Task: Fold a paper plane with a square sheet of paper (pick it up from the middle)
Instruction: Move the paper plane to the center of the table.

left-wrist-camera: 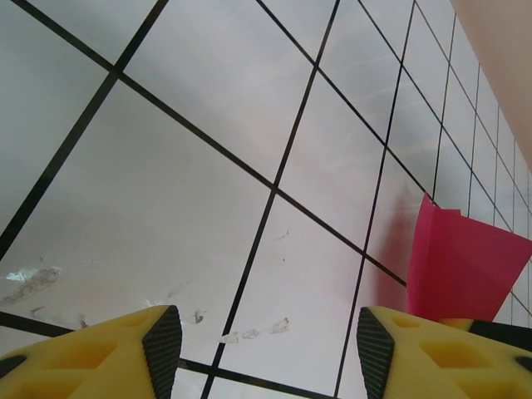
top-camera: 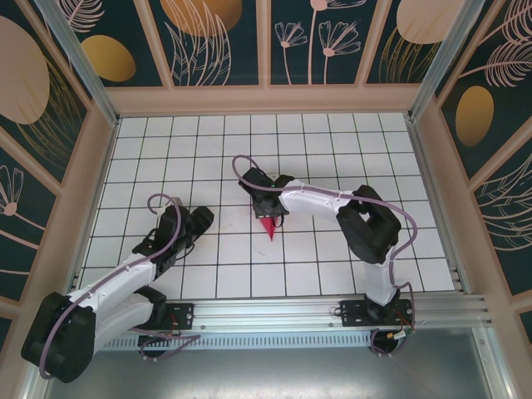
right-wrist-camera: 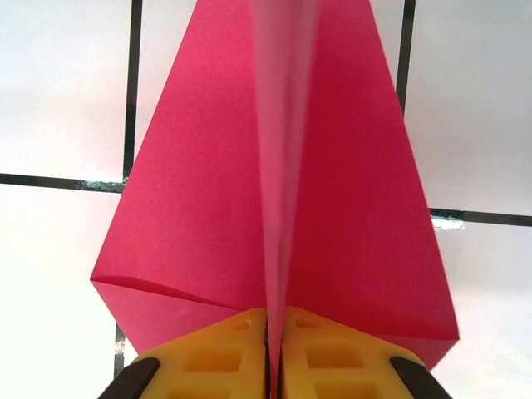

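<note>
Now | right pincer (right-wrist-camera: pixel 274 320), arm bent inward, clamps paper plane (right-wrist-camera: pixel 208 208) | left pincer (left-wrist-camera: pixel 270 341) agape

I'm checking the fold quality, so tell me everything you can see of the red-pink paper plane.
The red-pink paper plane is thin matte paper folded into a pointed dart: two flat wings slope away from a raised lengthwise centre fold. The right tool is shut on that fold at the wide rear end. Seen from above, it is near the middle of the white gridded table, nose toward the arm bases. Whether it touches the table is unclear.
</note>
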Tool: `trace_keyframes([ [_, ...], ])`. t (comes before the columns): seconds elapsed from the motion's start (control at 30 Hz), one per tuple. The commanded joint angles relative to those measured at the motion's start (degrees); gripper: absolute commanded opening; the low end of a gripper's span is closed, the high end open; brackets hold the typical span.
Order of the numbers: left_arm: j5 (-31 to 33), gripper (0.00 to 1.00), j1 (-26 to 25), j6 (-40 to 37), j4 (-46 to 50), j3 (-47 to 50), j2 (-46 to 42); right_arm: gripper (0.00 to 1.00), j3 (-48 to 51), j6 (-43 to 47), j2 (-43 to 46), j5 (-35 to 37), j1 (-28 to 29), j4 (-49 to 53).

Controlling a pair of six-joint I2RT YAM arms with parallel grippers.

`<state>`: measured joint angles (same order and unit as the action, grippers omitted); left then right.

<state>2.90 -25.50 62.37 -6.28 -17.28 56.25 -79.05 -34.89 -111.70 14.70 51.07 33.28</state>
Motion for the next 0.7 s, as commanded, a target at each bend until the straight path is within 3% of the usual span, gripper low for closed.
trace_keyframes([
  [0.0, -1.56, 0.61, 0.36, -1.46, -1.71, -0.65, 1.0, 0.14, 0.74, -0.79, -1.03, -0.32, -0.61, 1.18],
  [0.53, -3.86, 0.62, 0.36, -2.1, -3.18, -1.22, 3.79, 0.21, 3.47, 0.33, 1.05, -2.66, -1.76, -0.78],
  [0.67, -4.18, 0.62, 0.36, -2.34, -3.24, -1.63, 4.05, 0.29, 2.87, 0.69, 2.86, -2.23, -1.76, 0.07],
])
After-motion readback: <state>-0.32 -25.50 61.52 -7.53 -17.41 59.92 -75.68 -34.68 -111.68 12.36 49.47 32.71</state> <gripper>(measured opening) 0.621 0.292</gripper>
